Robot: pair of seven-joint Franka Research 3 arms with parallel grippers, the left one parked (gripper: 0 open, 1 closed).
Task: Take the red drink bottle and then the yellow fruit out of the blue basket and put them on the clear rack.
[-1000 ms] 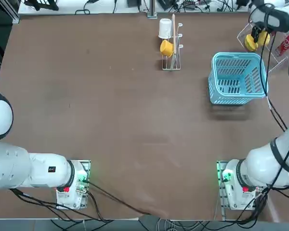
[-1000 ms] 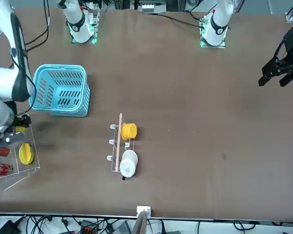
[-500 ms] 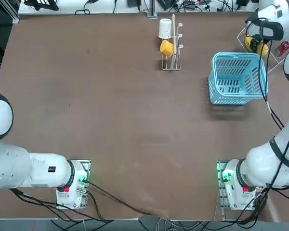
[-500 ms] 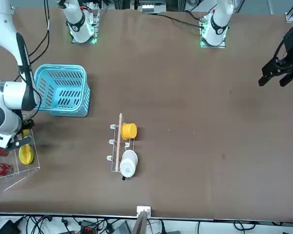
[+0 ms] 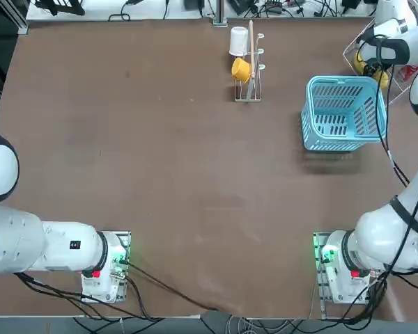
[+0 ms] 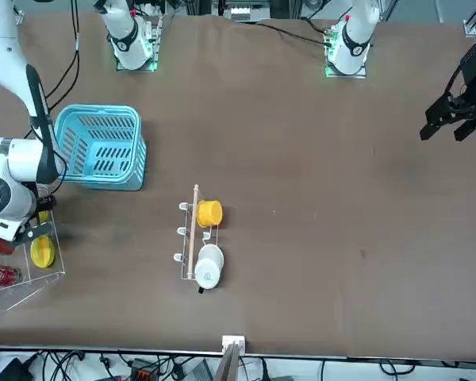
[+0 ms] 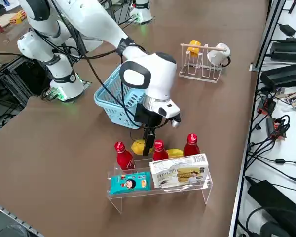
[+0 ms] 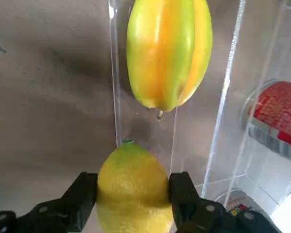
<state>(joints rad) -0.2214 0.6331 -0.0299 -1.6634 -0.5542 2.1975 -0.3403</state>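
Note:
My right gripper (image 8: 133, 196) is shut on the yellow fruit (image 8: 132, 187), a small lemon pinched between both black fingers (image 8: 82, 196). In the right side view the gripper (image 7: 147, 144) points down at the clear rack's (image 7: 160, 191) basket-side edge, with the lemon (image 7: 137, 147) low beside it. Whether the lemon touches the surface I cannot tell. Three red drink bottles stand in the rack (image 7: 121, 156) (image 7: 159, 150) (image 7: 190, 144). I cannot tell which one came from the basket. The blue basket (image 5: 341, 81) (image 7: 110, 106) sits just behind the gripper and looks empty.
A larger yellow-green fruit (image 8: 169, 53) (image 7: 174, 153) lies in the rack past the lemon. A teal packet (image 7: 129, 182) and a white box (image 7: 180, 173) lean at the rack's far side. A peg stand (image 5: 249, 69) holds a yellow cup (image 5: 241, 69) and a white cup (image 5: 238, 40).
My right arm has swung over and come down at the rack's edge, carrying the lemon with it. Basket, bottles and cups have not moved.

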